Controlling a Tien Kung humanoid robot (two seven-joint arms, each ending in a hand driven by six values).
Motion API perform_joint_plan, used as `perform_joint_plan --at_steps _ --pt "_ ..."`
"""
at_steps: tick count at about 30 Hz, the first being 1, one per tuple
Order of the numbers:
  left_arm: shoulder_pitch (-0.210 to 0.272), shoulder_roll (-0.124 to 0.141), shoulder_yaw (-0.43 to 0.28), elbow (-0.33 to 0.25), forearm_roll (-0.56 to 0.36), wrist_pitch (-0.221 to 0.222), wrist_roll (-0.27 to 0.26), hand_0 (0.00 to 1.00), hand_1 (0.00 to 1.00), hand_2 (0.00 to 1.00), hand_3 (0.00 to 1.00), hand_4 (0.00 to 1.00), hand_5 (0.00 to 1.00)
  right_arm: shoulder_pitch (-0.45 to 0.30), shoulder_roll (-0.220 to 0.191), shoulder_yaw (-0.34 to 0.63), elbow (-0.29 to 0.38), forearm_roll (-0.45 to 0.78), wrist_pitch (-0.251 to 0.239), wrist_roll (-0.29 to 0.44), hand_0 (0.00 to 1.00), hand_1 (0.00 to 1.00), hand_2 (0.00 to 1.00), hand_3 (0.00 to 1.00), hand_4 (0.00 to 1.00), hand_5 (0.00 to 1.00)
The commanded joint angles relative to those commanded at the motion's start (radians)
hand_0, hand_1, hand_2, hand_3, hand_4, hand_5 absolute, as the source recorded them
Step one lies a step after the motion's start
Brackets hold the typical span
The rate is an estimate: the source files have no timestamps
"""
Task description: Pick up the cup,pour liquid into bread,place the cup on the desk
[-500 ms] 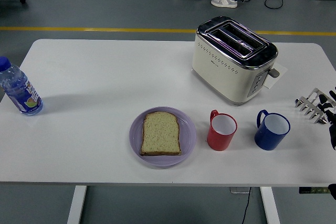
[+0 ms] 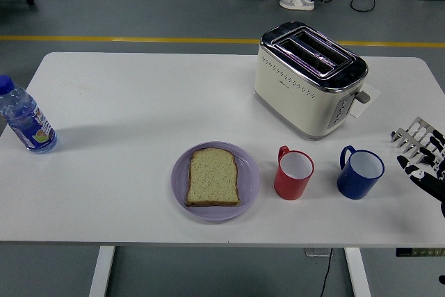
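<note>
A red cup (image 2: pixel 293 174) stands upright on the table, handle toward the far left. To its right stands a blue cup (image 2: pixel 361 174), also upright. A slice of bread (image 2: pixel 213 177) lies on a lilac plate (image 2: pixel 248 193) left of the red cup. My right hand (image 2: pixel 425 169) enters at the right edge, fingers spread and holding nothing, a short way right of the blue cup. The left arm is out of view.
A cream toaster (image 2: pixel 309 78) stands behind the cups. A water bottle (image 2: pixel 25 119) stands at the table's left edge. A metal rack (image 2: pixel 411 138) lies at the right edge just behind my hand. People's feet show on the floor beyond the table.
My right hand has moved in from the right edge toward the blue cup, with more of its spread fingers showing. Nothing on the table has moved.
</note>
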Motion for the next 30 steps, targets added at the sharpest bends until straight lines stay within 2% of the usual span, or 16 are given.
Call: perform_joint_plan --at_steps 6,8,11,22,30 --pt "0.003 0.0 0.007 0.0 -0.002 0.0 0.0 0.634 0.646 0.656 0.508 0.238 0.845 -0.03 -0.003 -0.071 -0.001 0.019 -0.038 0.047 0.958 0.888 0.964 0.998 0.954 0.173" --pt "0.003 0.0 0.011 0.0 -0.004 0.0 0.0 0.634 0.646 0.656 0.508 0.238 0.845 -0.032 -0.002 -0.106 -0.013 0.035 -0.072 0.078 0.958 0.888 0.964 0.998 0.954 0.173" --pt "0.003 -0.001 0.015 0.0 -0.005 0.0 0.0 0.635 0.645 0.656 0.508 0.239 0.847 -0.028 0.001 -0.137 -0.026 0.043 -0.093 0.097 0.958 0.891 0.967 0.998 0.96 0.172" --pt "-0.004 -0.001 0.007 -0.001 -0.004 0.0 0.0 0.635 0.646 0.656 0.508 0.238 0.846 0.012 0.023 -0.202 -0.083 0.034 -0.112 0.121 0.964 0.895 0.976 0.998 0.97 0.177" --pt "-0.008 -0.002 0.001 -0.001 -0.004 0.0 0.0 0.635 0.647 0.656 0.508 0.239 0.847 0.078 0.046 -0.255 -0.165 0.05 -0.135 0.143 0.971 0.898 0.975 0.998 0.985 0.184"
